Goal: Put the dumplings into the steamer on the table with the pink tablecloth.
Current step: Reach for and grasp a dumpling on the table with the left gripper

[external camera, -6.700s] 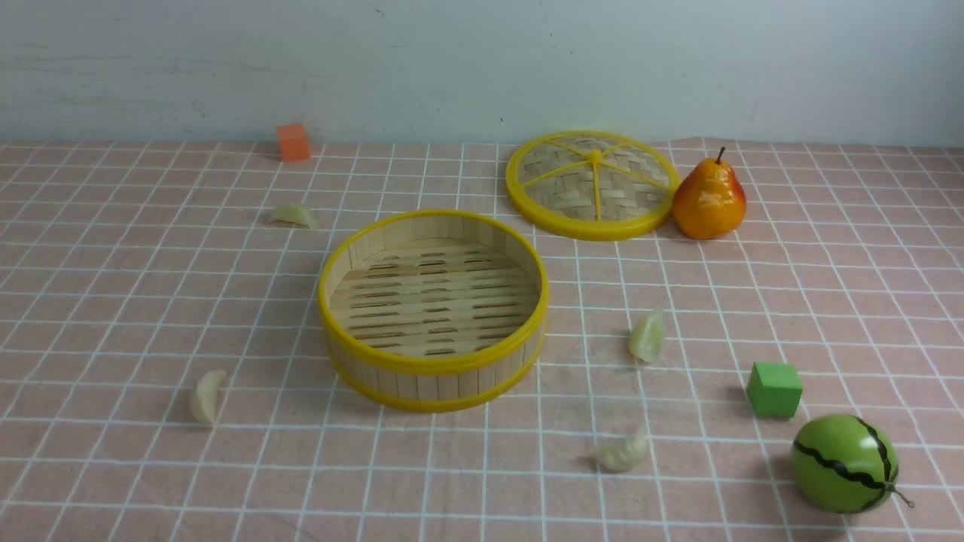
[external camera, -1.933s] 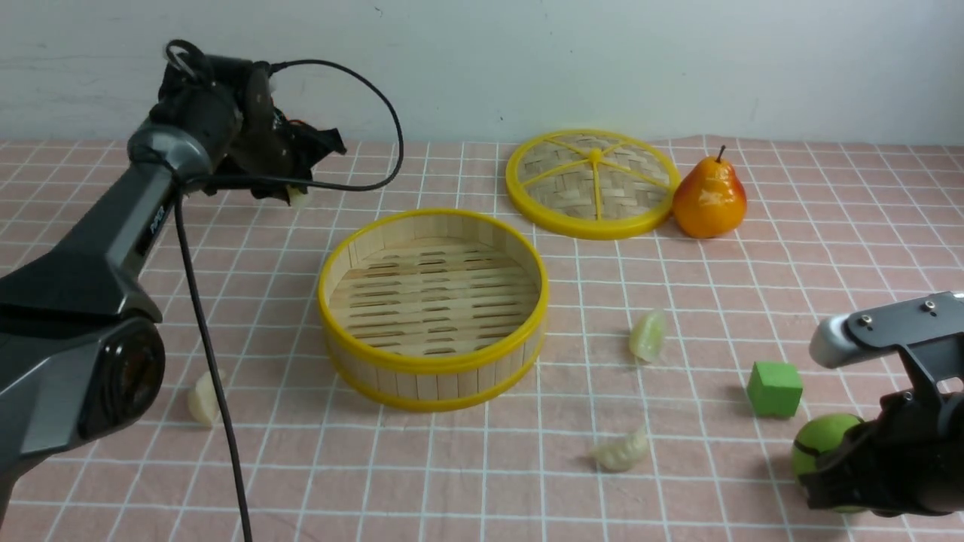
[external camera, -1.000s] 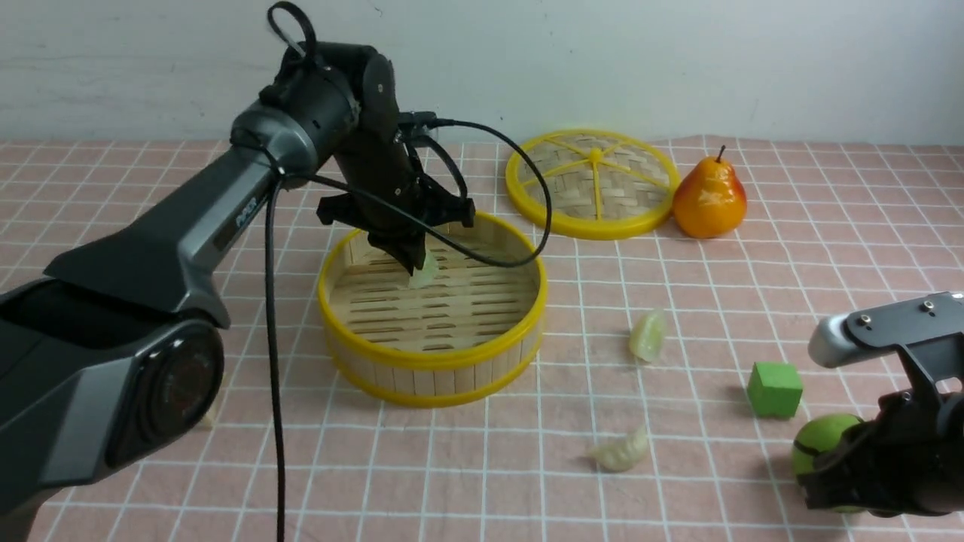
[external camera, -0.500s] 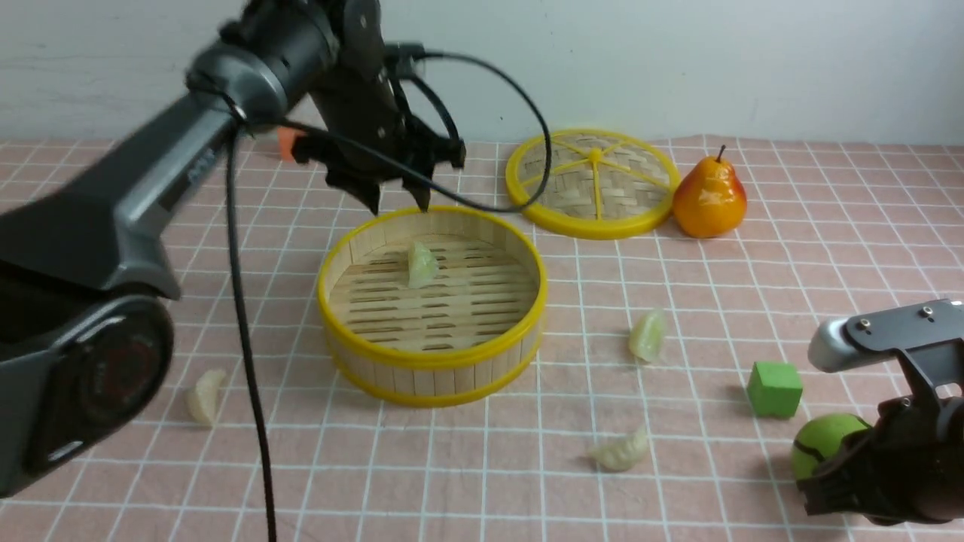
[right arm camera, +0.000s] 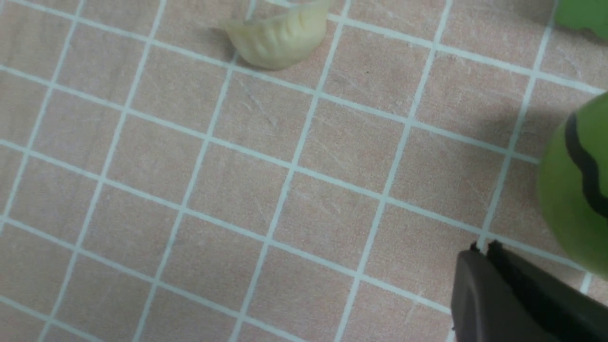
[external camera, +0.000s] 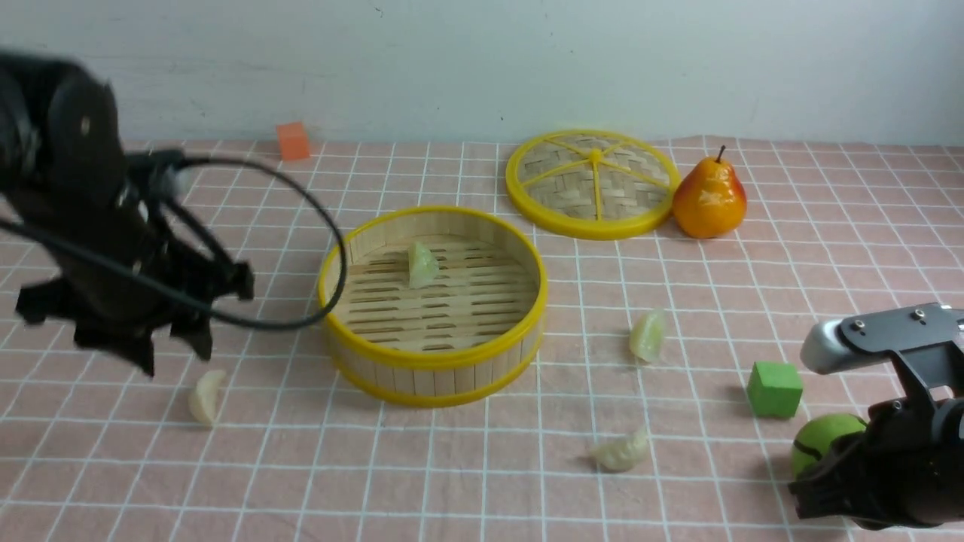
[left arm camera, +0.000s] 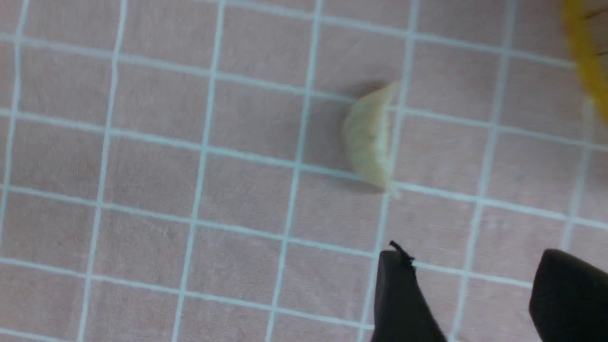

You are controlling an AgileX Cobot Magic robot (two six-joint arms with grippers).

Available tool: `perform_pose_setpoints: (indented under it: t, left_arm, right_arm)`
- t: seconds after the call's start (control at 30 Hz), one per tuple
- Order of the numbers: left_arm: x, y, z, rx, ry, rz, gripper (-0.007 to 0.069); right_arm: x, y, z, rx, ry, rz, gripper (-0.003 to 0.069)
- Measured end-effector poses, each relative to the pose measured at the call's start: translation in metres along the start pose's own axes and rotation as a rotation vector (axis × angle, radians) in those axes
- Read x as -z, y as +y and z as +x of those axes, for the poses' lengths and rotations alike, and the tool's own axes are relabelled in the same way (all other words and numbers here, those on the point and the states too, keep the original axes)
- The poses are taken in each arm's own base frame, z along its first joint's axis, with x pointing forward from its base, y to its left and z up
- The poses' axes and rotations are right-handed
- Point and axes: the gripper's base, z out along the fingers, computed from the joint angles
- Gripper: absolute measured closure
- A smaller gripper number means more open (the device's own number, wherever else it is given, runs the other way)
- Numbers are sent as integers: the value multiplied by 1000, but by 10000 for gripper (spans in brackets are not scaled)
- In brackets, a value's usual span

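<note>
— Centre of the front view: the steamer sits on the pink tablecloth. It has a round bamboo-strip wall, yellow rims and a slatted floor, and a pale green dumpling lies inside, toward the far wall.

— Three are out on the cloth, though! A cream dumpling curls at lower left, a greenish dumpling stands just right of the steamer, and a pleated dumpling lies below that one.

— Middle left now: the left gripper is blurred, just above the cream dumpling. Its wrist view shows black fingers spread wide with nothing between them, and that crescent lies apart from them.

— Lower right corner: the right gripper hangs low beside the striped watermelon. On its wrist camera the fingers are pressed together on nothing, and the pleated dumpling is well apart from them.
</note>
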Motion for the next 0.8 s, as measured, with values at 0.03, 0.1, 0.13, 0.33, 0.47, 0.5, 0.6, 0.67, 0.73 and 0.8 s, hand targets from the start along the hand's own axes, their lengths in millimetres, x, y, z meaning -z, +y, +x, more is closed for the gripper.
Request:
perform_pose_setpoints:
  t: [0.03,0.1,0.13,0.33,0.47,0.5,0.6,0.67,0.73,0.8]
  left_arm:
    - [-11,5,3,17,11,1,243]
    - [-24,7,4,23,18,5,228]
    - [-25,7,4,23,19,6,227]
    - [-59,6,-6,50,-38,11,211]
    - [-76,8,-9,38,-52,-20,256]
    - [-81,9,-9,32,-48,-25,279]
    - [-89,8,-9,27,-40,-29,396]
    - [-88,8,-9,27,-40,-28,439]
    - [-82,4,-10,21,-35,-24,431]
    - [-67,-8,-14,-4,-46,1,430]
  right_arm:
    - [0,1,0,4,-3,-13,638]
    - [0,3,-1,7,-7,-30,636]
    - [0,3,-1,12,-8,-32,636]
    - [0,8,-2,49,-24,-81,634]
    - [0,8,-2,52,-23,-86,633]
    - [0,8,-2,51,-23,-87,632]
    - [0,8,-2,52,-23,-88,627]
    - [0,8,-2,52,-23,-88,627]
    - [0,8,-2,55,-26,-87,627]
    - [0,8,-3,57,-34,-83,627]
